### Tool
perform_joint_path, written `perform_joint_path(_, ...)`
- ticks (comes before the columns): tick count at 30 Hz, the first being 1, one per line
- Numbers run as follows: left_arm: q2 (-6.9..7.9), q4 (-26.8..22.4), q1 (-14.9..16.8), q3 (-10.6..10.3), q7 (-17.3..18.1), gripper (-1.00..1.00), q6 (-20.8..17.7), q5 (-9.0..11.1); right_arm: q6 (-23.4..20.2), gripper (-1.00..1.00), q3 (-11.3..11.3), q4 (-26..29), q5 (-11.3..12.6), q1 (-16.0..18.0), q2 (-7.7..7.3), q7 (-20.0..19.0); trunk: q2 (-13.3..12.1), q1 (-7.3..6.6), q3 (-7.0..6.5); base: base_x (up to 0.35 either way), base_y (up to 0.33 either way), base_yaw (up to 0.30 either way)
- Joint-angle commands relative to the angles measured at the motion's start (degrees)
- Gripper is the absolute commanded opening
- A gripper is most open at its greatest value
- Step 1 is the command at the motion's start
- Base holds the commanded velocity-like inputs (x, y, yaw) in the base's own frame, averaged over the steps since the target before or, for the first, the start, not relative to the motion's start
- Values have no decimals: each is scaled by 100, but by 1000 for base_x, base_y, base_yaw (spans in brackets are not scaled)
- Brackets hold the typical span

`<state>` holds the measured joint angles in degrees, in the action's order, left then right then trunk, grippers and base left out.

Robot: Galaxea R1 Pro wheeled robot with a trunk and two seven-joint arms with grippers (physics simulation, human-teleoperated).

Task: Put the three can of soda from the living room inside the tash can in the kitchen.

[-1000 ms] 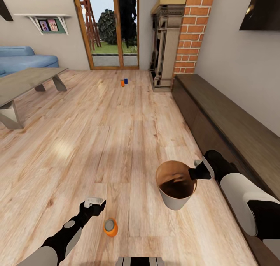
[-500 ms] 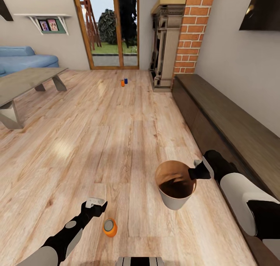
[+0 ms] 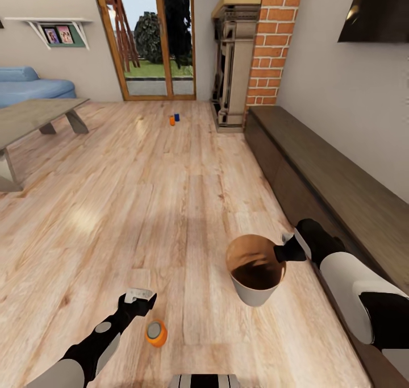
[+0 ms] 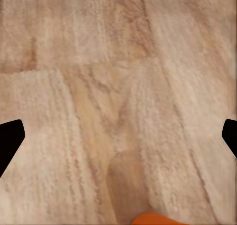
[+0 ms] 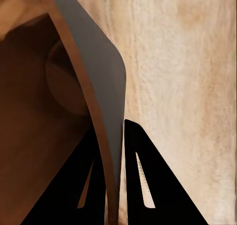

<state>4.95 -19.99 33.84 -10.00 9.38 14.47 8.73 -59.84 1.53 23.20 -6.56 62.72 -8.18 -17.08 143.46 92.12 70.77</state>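
View is swung slightly right against a half-second back, so room features sit further left; the things are not taken as moved; near can (image 3: 155, 332) lies on the floor just beside the left tool (image 3: 139, 297), fingers wide apart, pickup pending; bin (image 3: 254, 267) is clamped at its rim by the right tool (image 3: 282, 253); two far cans (image 3: 174, 119) are too small for detail; near can is cut off in the left wrist view.
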Motion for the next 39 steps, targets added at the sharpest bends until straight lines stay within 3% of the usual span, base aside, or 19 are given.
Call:
perform_joint_path(1, -1, 5, 0, -2, 1, 100, -10, -3, -16, -100, -17, 0, 138, 3, -3, -44, 2, 1, 16, 0, 0, -210)
perform_joint_path(7, -2, 19, 0, -2, 8, 100, -126, -11, -16, -100, -20, 0, 137, 2, -9, -41, 10, 17, 117, 0, 0, -216)
perform_joint_path(11, 6, 309, 4, 58, 28, 100, -973, 33, -16, -100, -14, 0, 137, -4, -15, -41, 16, 27, 195, 0, 0, -109)
perform_joint_path(16, 30, 421, 8, 74, 6, 100, -1214, 52, -16, -100, 1, 5, 134, -12, -4, -41, 22, 40, 303, 0, 0, -19)
perform_joint_path(22, 52, 407, 9, 84, 0, 100, -1246, 126, -16, -100, 26, 11, 129, -21, 5, -41, 26, 48, 369, 0, 0, -4)
perform_joint_path(25, 51, 392, 8, 75, 1, 100, -1123, 156, -16, -100, 31, 14, 129, -22, 10, -41, 26, 48, 369, 0, 0, 0)
perform_joint_path(27, 44, 385, 8, 59, 6, 100, -785, 157, -16, -100, 30, 11, 129, -23, 10, -41, 26, 48, 369, 0, 0, 0)
perform_joint_path(30, 36, 383, 8, 53, 9, 100, -599, 150, -16, -100, 24, 10, 128, -23, 10, -41, 26, 48, 369, 0, 0, 0)
perform_joint_path(39, 14, 403, 5, 5, 61, 100, -543, 119, -16, -100, 31, 9, 121, -31, 13, -33, 26, 48, 369, 0, 0, 0)
